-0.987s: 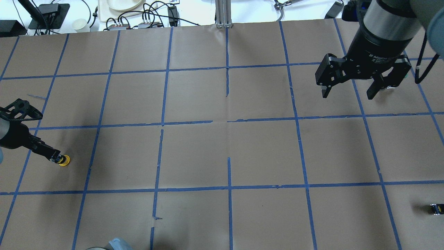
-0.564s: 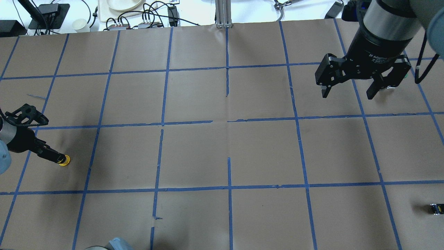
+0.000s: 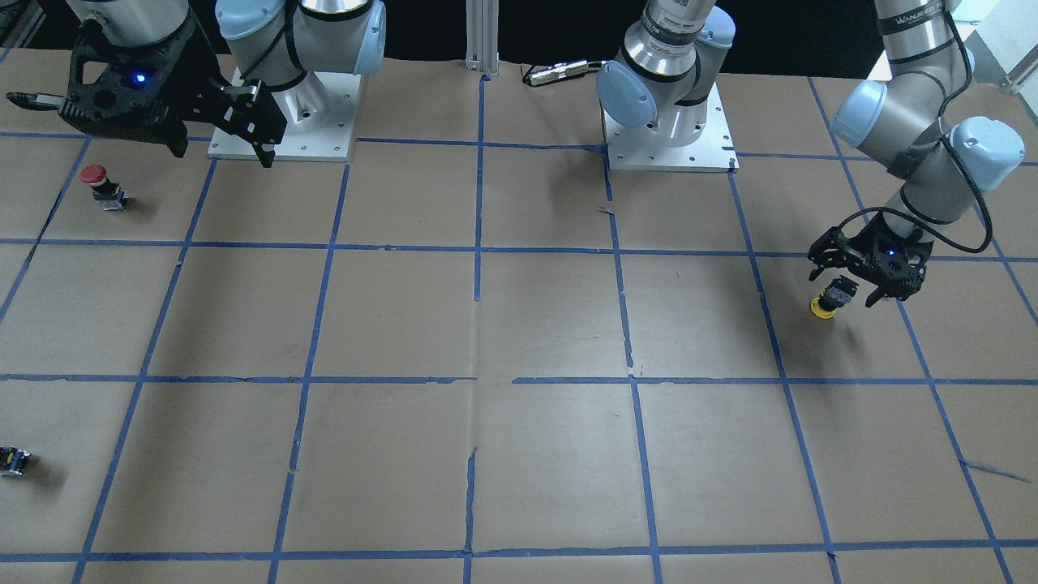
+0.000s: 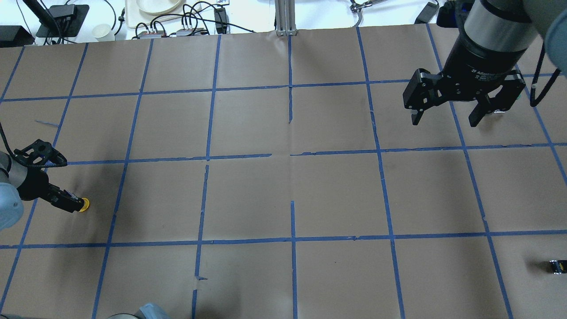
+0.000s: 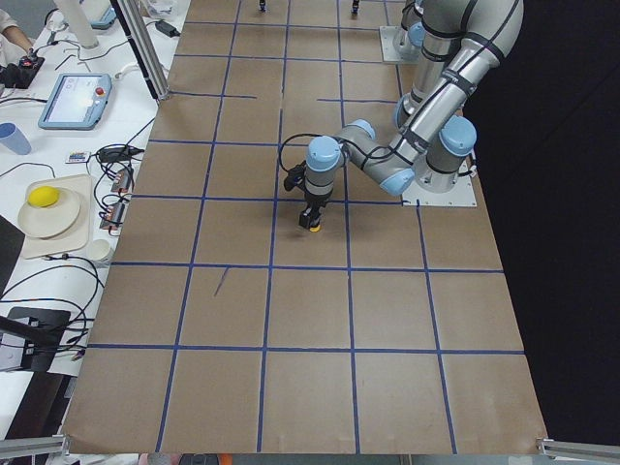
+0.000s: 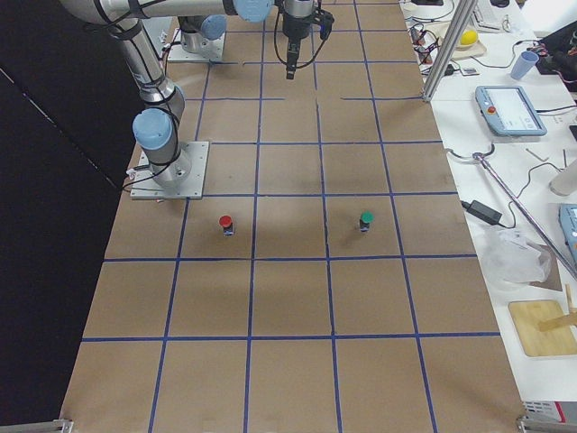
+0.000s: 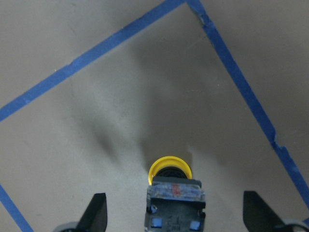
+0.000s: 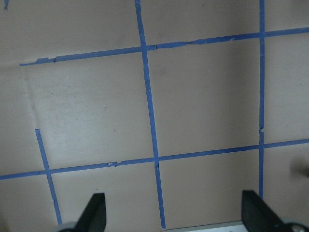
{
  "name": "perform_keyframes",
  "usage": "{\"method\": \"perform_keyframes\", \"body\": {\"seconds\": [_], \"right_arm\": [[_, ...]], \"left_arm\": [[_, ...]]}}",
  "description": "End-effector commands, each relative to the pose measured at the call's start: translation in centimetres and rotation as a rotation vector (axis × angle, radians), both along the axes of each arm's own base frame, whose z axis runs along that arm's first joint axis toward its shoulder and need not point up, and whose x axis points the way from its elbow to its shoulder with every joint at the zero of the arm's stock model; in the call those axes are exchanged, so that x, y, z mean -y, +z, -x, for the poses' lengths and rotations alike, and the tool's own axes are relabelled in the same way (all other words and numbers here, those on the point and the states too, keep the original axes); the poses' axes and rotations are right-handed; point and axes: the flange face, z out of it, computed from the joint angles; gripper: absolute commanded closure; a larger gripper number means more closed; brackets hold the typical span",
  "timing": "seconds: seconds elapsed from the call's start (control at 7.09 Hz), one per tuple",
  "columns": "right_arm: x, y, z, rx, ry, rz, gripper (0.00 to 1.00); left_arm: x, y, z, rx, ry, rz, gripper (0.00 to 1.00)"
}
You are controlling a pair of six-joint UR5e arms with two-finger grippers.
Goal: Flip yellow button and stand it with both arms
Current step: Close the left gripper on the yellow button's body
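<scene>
The yellow button (image 3: 824, 306) rests with its yellow cap on the brown paper and its black body up, near the table's left end. It also shows in the overhead view (image 4: 83, 204) and the exterior left view (image 5: 310, 226). My left gripper (image 3: 846, 285) hangs over it, open, one finger on each side. In the left wrist view the button (image 7: 170, 170) sits between the wide-apart fingertips (image 7: 96, 212), untouched. My right gripper (image 4: 443, 118) is open and empty, high over the far right of the table, and the right wrist view shows only paper.
A red-capped button (image 3: 97, 182) stands near the right arm's base. A green-capped button (image 6: 365, 219) stands further out. The red-capped button's black-silver body (image 4: 557, 266) lies at the near right edge. Blue tape lines cross the paper (image 4: 288, 195).
The left arm's wrist has swung down and right in the overhead view, closer over the yellow button. The button has stayed put. The right arm has not moved.
</scene>
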Motion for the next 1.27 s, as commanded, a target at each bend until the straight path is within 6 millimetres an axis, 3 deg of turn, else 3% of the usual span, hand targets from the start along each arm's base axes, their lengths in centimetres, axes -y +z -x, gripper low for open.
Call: {"method": "perform_keyframes", "body": {"seconds": [0.0,0.42,0.71,0.85,1.13], "right_arm": [[0.0,-0.1,0.0,-0.001,0.0,-0.003,0.0],[0.1,-0.2,0.0,0.005,0.0,-0.002,0.0],[0.0,-0.1,-0.1,0.006,-0.001,0.0,0.0],[0.1,-0.1,-0.1,0.006,-0.004,0.002,0.0],[0.1,-0.1,-0.1,0.006,-0.004,0.002,0.0]], "left_arm": [[-0.3,-0.4,0.2,0.001,0.004,-0.005,0.12],[-0.2,-0.3,0.1,0.004,0.004,-0.004,0.53],[0.2,0.2,-0.1,0.031,0.082,0.008,0.68],[0.3,0.4,0.0,0.036,0.087,0.018,0.7],[0.6,3.2,0.5,0.058,0.078,0.054,0.71]]}}
